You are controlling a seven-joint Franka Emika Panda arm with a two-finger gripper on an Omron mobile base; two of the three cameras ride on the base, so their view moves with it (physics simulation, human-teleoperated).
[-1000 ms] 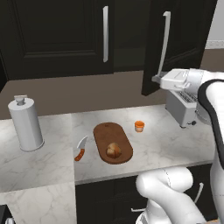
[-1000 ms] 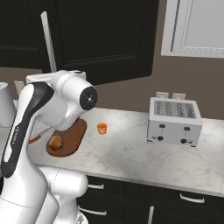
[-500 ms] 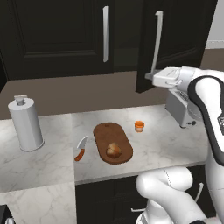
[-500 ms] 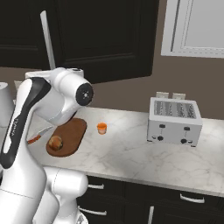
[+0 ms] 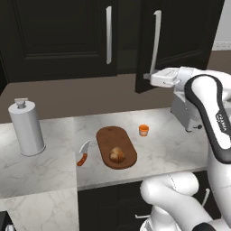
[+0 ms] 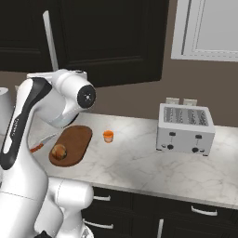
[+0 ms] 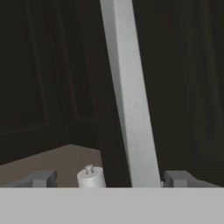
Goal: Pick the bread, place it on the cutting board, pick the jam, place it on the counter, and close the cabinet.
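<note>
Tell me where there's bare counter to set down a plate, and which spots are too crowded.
Bare marble lies on the counter between the jam and the toaster, and along the front edge there. More lies between the grey canister and the knife. It is crowded where knife, cutting board with the bread, and jam sit close together.

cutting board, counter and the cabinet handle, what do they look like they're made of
The cutting board looks like wood: matte reddish-brown, though no grain is visible. The counter looks like polished marble: white with grey veins. The cabinet handle looks like brushed metal: a pale silver bar, seen close in the hand view.
</note>
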